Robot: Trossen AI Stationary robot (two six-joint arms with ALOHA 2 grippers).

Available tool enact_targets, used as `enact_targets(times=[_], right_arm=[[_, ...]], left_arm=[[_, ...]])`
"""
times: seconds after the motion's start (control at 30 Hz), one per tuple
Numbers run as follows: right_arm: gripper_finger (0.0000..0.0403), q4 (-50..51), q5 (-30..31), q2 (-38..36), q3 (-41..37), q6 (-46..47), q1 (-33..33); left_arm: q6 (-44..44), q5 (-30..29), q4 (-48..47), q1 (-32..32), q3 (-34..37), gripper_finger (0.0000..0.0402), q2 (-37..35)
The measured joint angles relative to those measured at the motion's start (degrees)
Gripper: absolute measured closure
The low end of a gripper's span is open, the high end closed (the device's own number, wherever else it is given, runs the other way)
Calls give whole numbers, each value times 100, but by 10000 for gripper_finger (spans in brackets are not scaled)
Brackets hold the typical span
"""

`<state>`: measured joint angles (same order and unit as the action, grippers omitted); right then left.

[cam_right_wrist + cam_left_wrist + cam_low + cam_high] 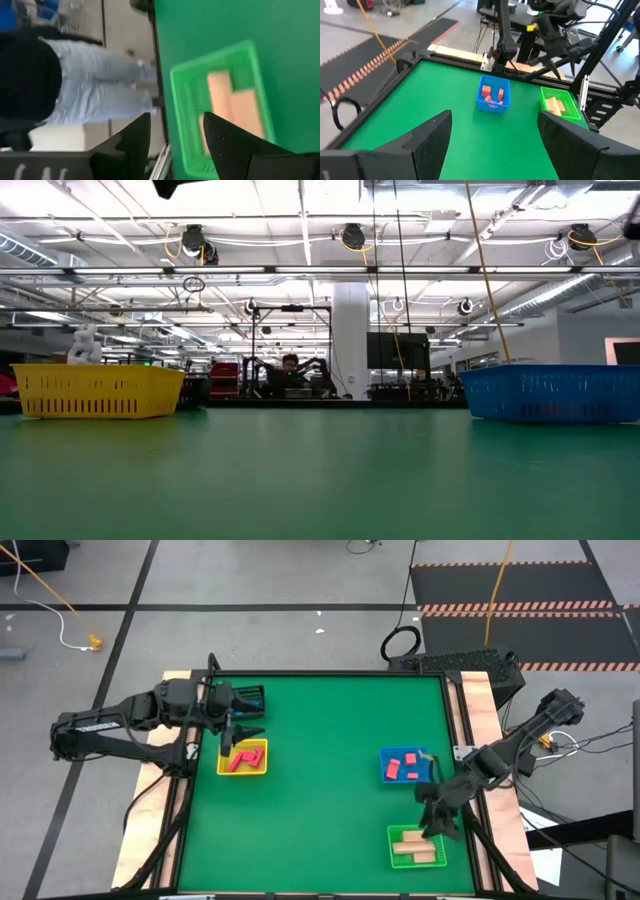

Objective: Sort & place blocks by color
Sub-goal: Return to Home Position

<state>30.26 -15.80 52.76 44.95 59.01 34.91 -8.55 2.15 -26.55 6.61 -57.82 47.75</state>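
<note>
Red blocks (238,760) lie in the yellow tray (262,768) at the table's left. More red blocks (401,765) lie in the blue tray (385,755) at the right. Tan blocks (416,846) lie in the green tray (395,835) at the near right. My left gripper (495,117) hangs open above the yellow tray's far edge (240,728), holding nothing. My right gripper (176,120) hovers open over the green tray's far end (435,818), with nothing between its fingers.
A black wire basket (252,698) stands at the far left of the green mat, beside the left arm. Bare green mat (325,780) spans the middle between the trays. A person in jeans (100,85) stands past the table's near edge.
</note>
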Motion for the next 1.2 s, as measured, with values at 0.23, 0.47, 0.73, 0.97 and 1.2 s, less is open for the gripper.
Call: enact_targets(times=[0.23,0.47,0.73,0.97,1.2], right_arm=[[232,253,1740,-601,0,-927,-8],[232,257,3229,-1002,0,-1651,-8],[232,183,4375,-1342,0,-2093,-8],[232,83,5027,-1473,0,-2511,-8],[232,83,5208,-1514,0,-2547,-8]], left_arm=[[373,-47,-229,4,-3,108,-133],[394,-127,-101,7,420,108,-164],[-164,-131,1411,13,1755,108,-615],[-744,-127,3438,13,3224,108,-955],[-1327,-231,5133,13,4343,108,-969]])
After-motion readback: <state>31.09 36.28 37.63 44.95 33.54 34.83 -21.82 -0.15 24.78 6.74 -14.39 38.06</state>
